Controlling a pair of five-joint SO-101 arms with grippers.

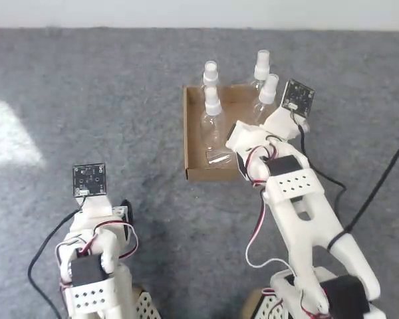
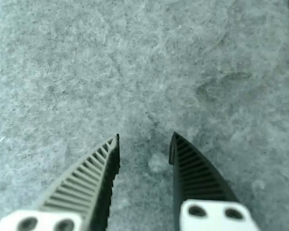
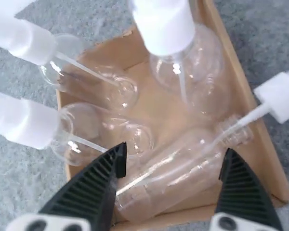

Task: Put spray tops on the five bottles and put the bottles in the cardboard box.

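Cardboard box point(image 1: 185, 133): it is set on the grey desk point(image 1: 86, 100), centre and far, with its open side up so that bottles can be lowered in from above.
Upright bottles point(image 1: 213, 119): four clear bottles are stood in the far part of the box, each capped with a white spray top. They are crowded together, which leaves only the near strip of the floor free.
Lying bottle point(image 3: 183, 168): a fifth clear bottle is laid on its side along the near wall of the box, probably because no room is left for it to stand.
Loose spray top point(image 3: 282, 96): its dip tube is fed into the lying bottle's neck, but the white head is held off the bare threads, so it is judged not to be screwed home.
Right tool point(image 3: 175, 150): it is spread wide with nothing pinched. It is hung over the near part of the box with one jaw on each side of the lying bottle, where that bottle could be closed on.
Left tool point(image 2: 145, 136): it is spread apart, empty, and parked low over bare desk at the near left, well apart from the box and out of the other arm's way.
Task state: four bottles are judged finished, and the fifth is boxed but not properly capped.
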